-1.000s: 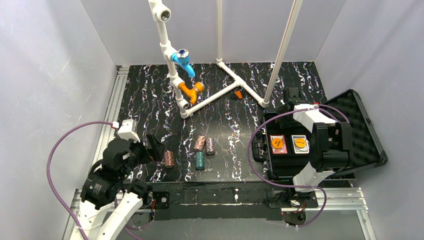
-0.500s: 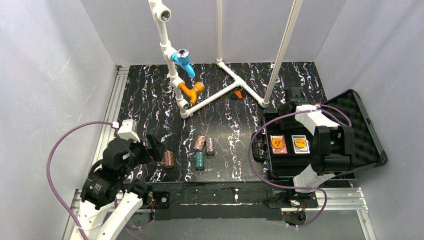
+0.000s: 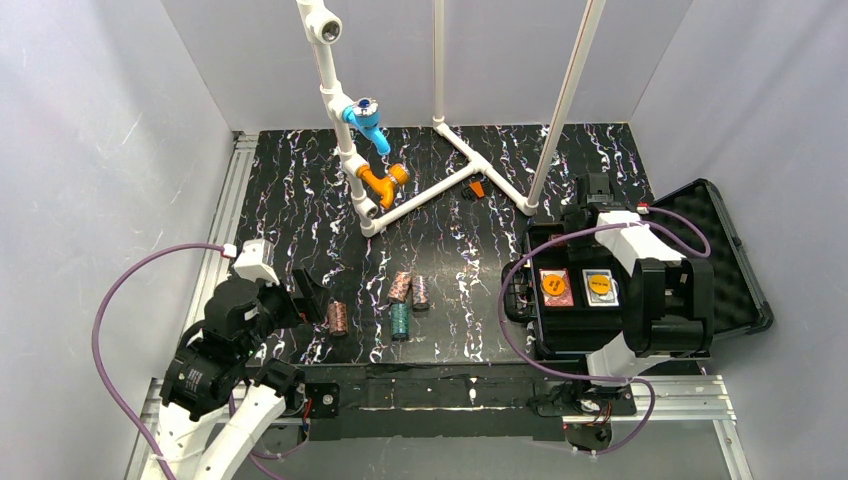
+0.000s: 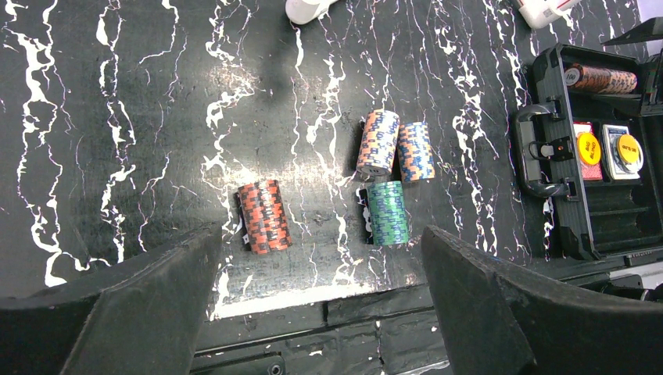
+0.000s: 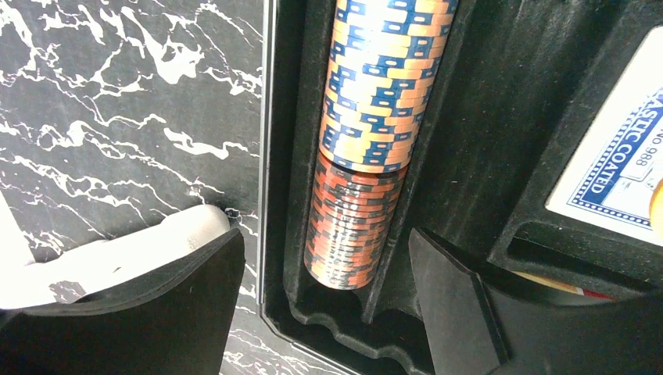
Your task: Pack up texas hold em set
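Four chip stacks lie on the table [image 3: 300, 180], namely a red stack [image 4: 264, 216], an orange stack [image 4: 378, 141], a blue stack [image 4: 415, 151] and a green stack [image 4: 388, 212], while one case [image 3: 735, 290] holds two more, an orange-and-blue roll [image 5: 381, 78] and a red-orange roll [image 5: 349, 223], plus two card decks, a red deck [image 3: 556, 287] and a blue deck [image 3: 599, 286].

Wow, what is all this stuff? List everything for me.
Loose chip stacks: four, red stack, orange stack, blue stack, green stack, lying mid-table.
Case: one, black, open, right side.
Packed chips: two stacks, orange-blue and red-grey, one case slot.
Card decks: two, orange stickers, in case.
Pipe frame: one, white, blue and orange fittings, far side.
Small orange piece: one, by pipe frame.
Table: one, black marbled.
Left gripper: open, near red stack.
Right gripper: open, over packed chips.
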### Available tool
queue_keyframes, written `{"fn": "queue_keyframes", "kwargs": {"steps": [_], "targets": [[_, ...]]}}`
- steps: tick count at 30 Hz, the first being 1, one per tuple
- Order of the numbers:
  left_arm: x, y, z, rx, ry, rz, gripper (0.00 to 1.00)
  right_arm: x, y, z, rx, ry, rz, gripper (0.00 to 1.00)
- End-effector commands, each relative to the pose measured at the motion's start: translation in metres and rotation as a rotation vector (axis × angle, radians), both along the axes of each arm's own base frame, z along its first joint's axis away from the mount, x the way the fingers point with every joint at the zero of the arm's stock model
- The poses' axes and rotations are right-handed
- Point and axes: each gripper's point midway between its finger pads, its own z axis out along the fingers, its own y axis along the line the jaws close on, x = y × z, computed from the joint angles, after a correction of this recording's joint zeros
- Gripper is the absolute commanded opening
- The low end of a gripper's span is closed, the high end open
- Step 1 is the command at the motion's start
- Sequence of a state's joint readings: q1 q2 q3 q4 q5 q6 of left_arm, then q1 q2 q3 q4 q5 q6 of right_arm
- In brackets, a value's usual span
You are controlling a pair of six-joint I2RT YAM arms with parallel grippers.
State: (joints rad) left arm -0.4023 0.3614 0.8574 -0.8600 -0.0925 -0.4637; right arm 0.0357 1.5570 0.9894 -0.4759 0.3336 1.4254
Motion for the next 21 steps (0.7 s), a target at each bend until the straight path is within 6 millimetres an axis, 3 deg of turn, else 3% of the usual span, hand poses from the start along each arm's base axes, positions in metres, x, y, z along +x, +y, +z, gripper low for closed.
{"fn": "queue_keyframes", "kwargs": {"steps": [1, 12, 17, 21], "targets": [[0.002, -0.001, -0.001, 0.006, -0.007, -0.006, 0.98, -0.001, -0.008, 0.026, -0.034, -0.045, 0.005, 0.86], [0.008, 0.007, -0.009, 0.019, 0.053, 0.075, 0.98, -0.026, -0.016, 0.055, -0.115, -0.064, 0.071, 0.91], [0.009, -0.006, -0.012, 0.029, 0.098, -0.009, 0.98, -0.041, -0.014, 0.061, -0.139, -0.086, 0.149, 0.95], [0.011, 0.0, -0.031, 0.075, 0.255, 0.07, 0.98, -0.046, -0.011, 0.068, -0.167, -0.126, 0.23, 0.96]]}}
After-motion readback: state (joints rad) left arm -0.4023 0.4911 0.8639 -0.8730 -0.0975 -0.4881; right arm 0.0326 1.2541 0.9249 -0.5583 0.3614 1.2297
